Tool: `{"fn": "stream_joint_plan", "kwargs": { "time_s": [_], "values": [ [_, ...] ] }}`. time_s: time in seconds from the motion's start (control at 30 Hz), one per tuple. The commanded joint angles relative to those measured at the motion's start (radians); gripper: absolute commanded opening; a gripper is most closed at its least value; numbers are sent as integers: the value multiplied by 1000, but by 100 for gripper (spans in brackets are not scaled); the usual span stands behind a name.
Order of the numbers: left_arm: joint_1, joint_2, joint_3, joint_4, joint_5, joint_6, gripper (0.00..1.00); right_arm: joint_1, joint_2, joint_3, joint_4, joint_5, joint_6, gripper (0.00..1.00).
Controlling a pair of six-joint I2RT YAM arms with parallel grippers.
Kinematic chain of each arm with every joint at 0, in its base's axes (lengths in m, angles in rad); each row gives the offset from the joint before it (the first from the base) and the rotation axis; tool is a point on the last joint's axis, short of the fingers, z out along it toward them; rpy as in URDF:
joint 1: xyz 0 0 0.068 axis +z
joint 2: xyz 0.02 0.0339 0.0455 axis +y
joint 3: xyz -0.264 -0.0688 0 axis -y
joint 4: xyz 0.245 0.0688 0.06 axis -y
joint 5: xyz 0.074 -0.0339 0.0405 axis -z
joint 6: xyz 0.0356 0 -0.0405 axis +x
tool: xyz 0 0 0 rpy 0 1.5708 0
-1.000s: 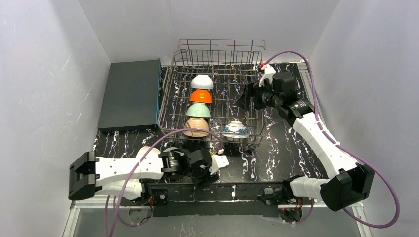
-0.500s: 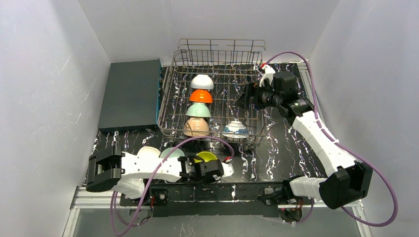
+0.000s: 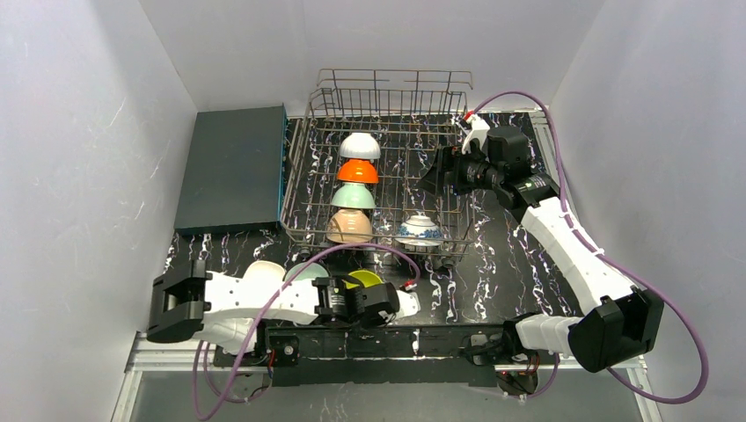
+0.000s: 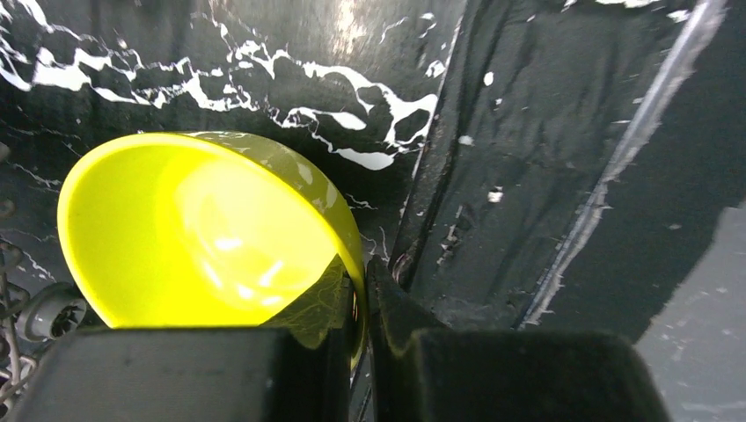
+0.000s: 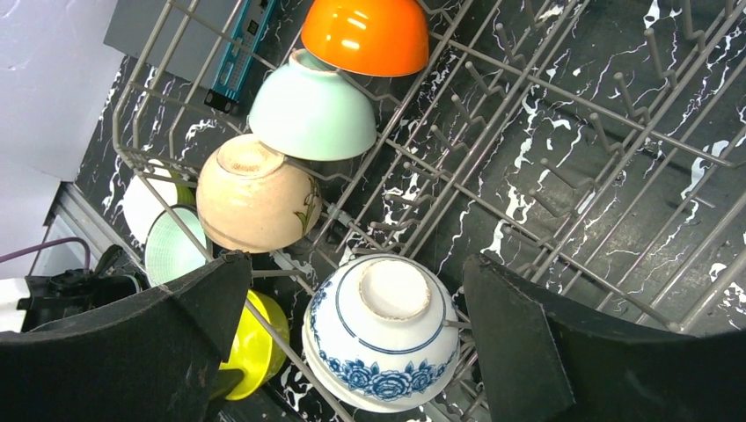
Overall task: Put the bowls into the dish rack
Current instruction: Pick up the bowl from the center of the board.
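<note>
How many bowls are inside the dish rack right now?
5. In the dish rack, white bowl, orange bowl, mint bowl and peach bowl line up far to near; blue-and-white bowl sits right of the peach one. None appears hidden.

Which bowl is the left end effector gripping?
The lime-yellow bowl, just outside the dish rack's front edge; the left end effector pinches its rim.

A flat dark grey slab (image 3: 230,167) lies at about ten o'clock on the black, white-veined tabletop (image 3: 497,255), its teal edge facing three o'clock. White walls (image 3: 84,132) enclose the table at nine, twelve and three o'clock.
</note>
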Motion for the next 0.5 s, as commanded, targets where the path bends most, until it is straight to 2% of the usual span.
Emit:
{"fn": "stream_joint_plan", "kwargs": {
  "time_s": [0.0,0.2,0.47],
  "values": [
    [-5,-123,50,-12,70,33,0,-7,-18,56,17,-26,7,99],
    [-5,-290,-6,136,190,55,0,-7,-20,76,24,-58,17,99],
    [-5,-454,-68,369,243,45,0,-7,-17,120,-1,-96,26,98]
  ]
}}
